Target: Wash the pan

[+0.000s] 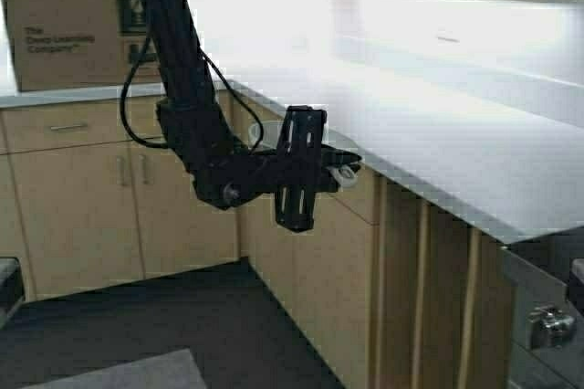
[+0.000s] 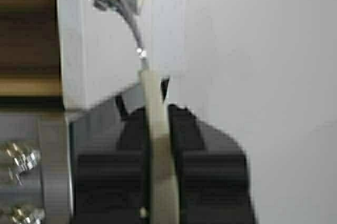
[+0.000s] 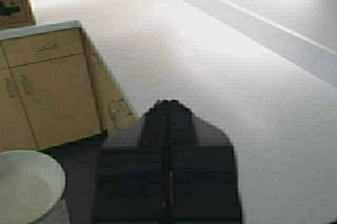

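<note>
Pale wooden kitchen cabinets [image 1: 82,197] run along the wall and turn a corner, and a wide white countertop [image 1: 438,124] lies on top of them, very bright under the light. On the far left part of this countertop stands a brown cardboard box [image 1: 68,37] with dark printed letters. At the lower right edge of the high view a metal appliance with a shiny knob [image 1: 552,325] is partly seen, and the floor below is dark. The left arm [image 1: 182,88] comes down from the top and bends in front of the cabinet corner, just beside the counter edge. The left gripper [image 2: 158,150] is closed tightly on the short pale handle [image 2: 157,129] of the pan [image 1: 260,133], which is held in the air next to the counter edge; in the high view only a small piece of its cream rim shows behind the arm. In the right wrist view the white round pan appears at the lower corner, above the dark floor. The right gripper [image 3: 168,129] hangs over the countertop edge with its two black fingers pressed together and nothing between them.
</note>
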`<state>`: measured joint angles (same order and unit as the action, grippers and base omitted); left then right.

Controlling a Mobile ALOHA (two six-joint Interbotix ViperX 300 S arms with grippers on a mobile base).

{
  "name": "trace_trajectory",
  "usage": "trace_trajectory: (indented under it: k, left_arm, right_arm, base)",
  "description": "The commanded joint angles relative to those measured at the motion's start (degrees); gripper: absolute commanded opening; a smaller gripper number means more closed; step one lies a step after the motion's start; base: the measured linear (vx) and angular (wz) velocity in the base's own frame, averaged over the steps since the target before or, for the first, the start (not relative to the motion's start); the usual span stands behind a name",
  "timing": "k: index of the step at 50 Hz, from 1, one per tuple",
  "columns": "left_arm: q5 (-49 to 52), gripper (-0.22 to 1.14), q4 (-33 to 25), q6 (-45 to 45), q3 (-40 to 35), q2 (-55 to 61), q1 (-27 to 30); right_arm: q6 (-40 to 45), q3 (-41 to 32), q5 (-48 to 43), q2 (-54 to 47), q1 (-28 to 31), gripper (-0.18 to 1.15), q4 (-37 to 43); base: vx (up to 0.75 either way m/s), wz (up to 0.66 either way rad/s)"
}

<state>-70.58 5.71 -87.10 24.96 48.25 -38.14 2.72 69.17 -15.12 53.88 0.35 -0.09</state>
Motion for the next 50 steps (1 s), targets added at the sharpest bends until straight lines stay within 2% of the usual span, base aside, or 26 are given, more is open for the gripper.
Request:
trace_trajectory:
  k: [1,50]
  left_arm:
    - [-1.2,0.02,0.2,1.0,-1.1,-2.3,-0.2]
    - [-3.9,0.02,0.4,0.6,1.4,-2.8,-0.5]
  right_arm:
    - [0.1,-1.3,-0.2,-0.5,0.0,0.07,-0.1]
    - [0.4,-0.5,-0.2,-1.6,0.0,0.07,0.0]
  base:
    - [0.01,0.56]
    - [0.02,0.63]
